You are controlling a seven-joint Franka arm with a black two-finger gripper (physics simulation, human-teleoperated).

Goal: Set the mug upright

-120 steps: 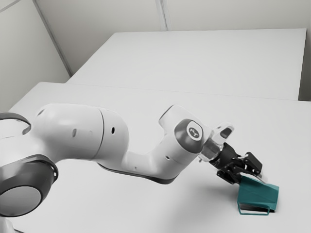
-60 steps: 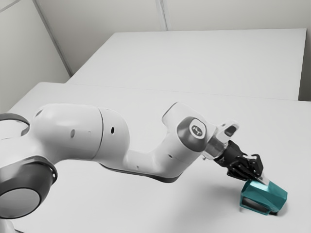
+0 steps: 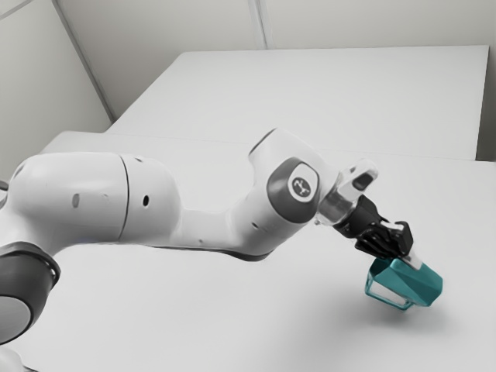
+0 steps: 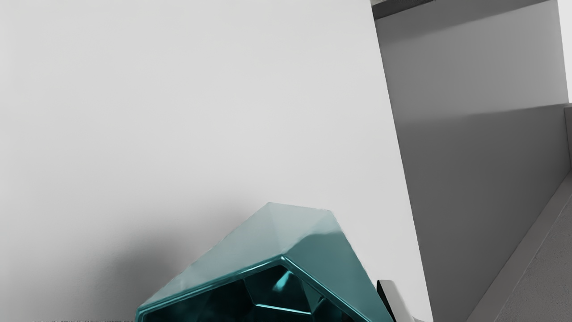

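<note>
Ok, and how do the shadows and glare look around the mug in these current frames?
Exterior view: a soft-edged shadow on the pale table below the mug, with no hard outline. Wrist view: a diffuse dark patch on the table beside the mug, thin bright glints along its rim, and one bright streak inside its otherwise mostly dark interior.
</note>
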